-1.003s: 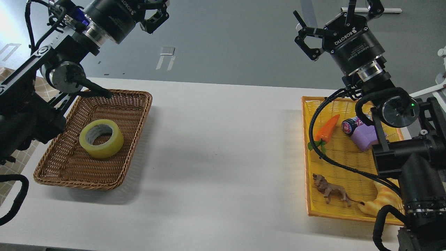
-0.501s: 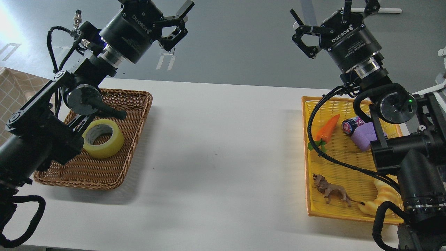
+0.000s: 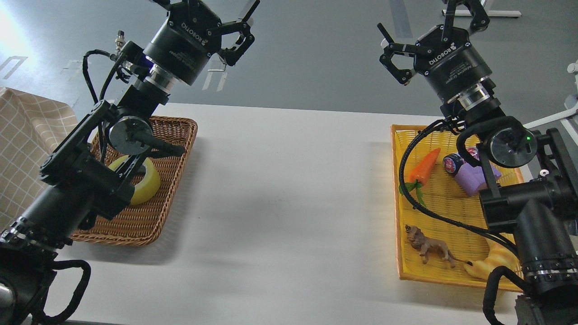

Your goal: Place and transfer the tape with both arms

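The yellow tape roll [image 3: 148,184] lies flat in a brown wicker basket [image 3: 178,135] at the table's left, and my left arm hides its left half. My left gripper [image 3: 210,9] is high above the basket's far edge, open and empty, with its upper finger cut off by the frame's top. My right gripper [image 3: 426,29] is high above the far end of a yellow tray [image 3: 399,203], also open and empty. Both grippers are well apart from the tape.
The yellow tray at the right holds a toy carrot [image 3: 424,167], a purple item with a small jar [image 3: 469,178], a toy lion [image 3: 429,248] and a yellow croissant toy [image 3: 494,262]. A checked cloth [image 3: 22,149] lies at the left edge. White table [image 3: 289,203] lies between basket and tray.
My left arm has swung right and forward over the basket and now covers part of the tape. My right gripper has shifted slightly. The tape has not moved.
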You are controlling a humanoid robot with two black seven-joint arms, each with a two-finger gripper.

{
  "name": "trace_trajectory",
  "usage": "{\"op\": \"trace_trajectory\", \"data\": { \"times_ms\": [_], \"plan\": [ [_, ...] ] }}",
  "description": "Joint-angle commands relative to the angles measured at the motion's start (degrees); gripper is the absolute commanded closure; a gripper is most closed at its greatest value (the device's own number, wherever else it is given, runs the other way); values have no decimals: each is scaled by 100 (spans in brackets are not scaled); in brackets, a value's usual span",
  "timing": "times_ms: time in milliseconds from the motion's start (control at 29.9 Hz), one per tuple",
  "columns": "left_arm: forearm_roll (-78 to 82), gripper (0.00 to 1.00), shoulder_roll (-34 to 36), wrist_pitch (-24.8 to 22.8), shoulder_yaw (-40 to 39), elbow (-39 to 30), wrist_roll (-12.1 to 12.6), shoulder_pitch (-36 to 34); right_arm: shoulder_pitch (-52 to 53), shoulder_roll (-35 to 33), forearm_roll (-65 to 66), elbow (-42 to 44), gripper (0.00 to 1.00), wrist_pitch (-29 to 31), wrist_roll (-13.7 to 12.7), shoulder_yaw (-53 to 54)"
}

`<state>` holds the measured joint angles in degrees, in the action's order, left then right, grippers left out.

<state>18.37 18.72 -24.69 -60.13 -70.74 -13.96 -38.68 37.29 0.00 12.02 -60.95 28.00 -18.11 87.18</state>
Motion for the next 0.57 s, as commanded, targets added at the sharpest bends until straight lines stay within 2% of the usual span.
{"op": "trace_trajectory", "data": {
  "times_ms": [0, 535],
  "plan": [
    [0, 2, -8, 8, -17, 95, 7, -8, -20, 0, 2, -5, 0, 0, 1, 0],
    [9, 2, -17, 8, -17, 351, 16, -52, -90, 0, -15, -31, 0, 0, 10, 27]
  ]
}}
